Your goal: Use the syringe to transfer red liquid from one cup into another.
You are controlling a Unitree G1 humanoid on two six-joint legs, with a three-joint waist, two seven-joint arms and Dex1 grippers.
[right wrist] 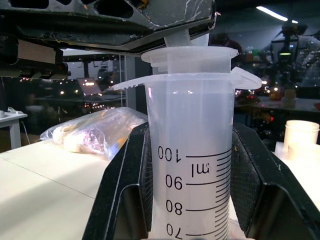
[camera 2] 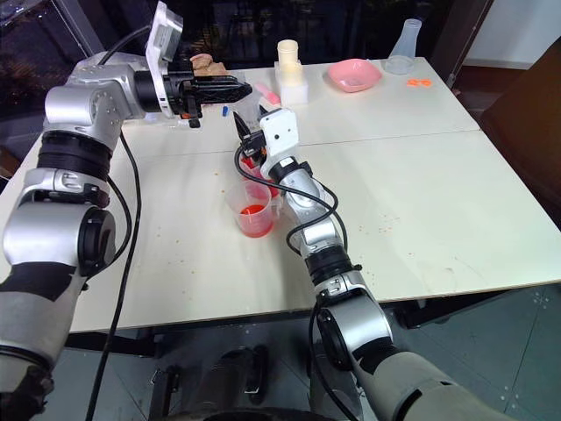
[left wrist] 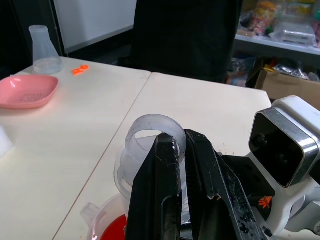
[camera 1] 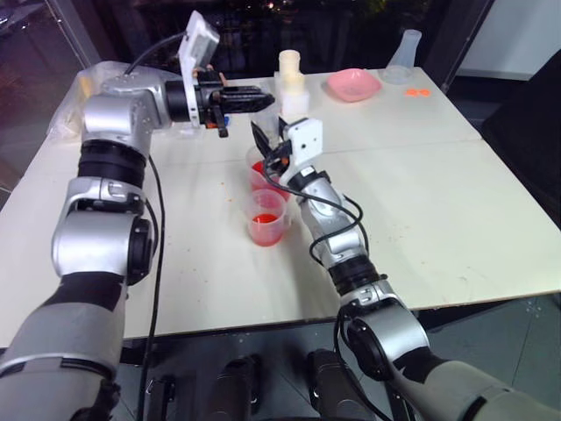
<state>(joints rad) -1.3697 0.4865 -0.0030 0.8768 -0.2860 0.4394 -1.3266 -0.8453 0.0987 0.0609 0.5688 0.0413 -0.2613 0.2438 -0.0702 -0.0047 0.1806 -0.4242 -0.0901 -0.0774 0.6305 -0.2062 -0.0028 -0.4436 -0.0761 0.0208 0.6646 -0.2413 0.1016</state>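
Observation:
The syringe (right wrist: 192, 165) stands upright, its clear barrel with black marks clamped between the fingers of my right gripper (camera 1: 263, 140). Reaching in level from the left, my left gripper (camera 1: 267, 98) is shut on the plunger's round top (left wrist: 152, 132) above the barrel. Under the syringe stand two clear cups. The near cup (camera 1: 266, 217) holds red liquid (camera 1: 263, 219). The far cup (camera 1: 259, 175) also shows red and is partly hidden behind my right gripper. The syringe's tip is hidden.
At the back of the white table (camera 1: 438, 202) are a pink bowl (camera 1: 354, 84), a clear flask (camera 1: 405, 57), a cream stacked container (camera 1: 292, 79) and small orange bits (camera 1: 418, 91). A plastic bag (camera 1: 74, 110) lies at the far left corner.

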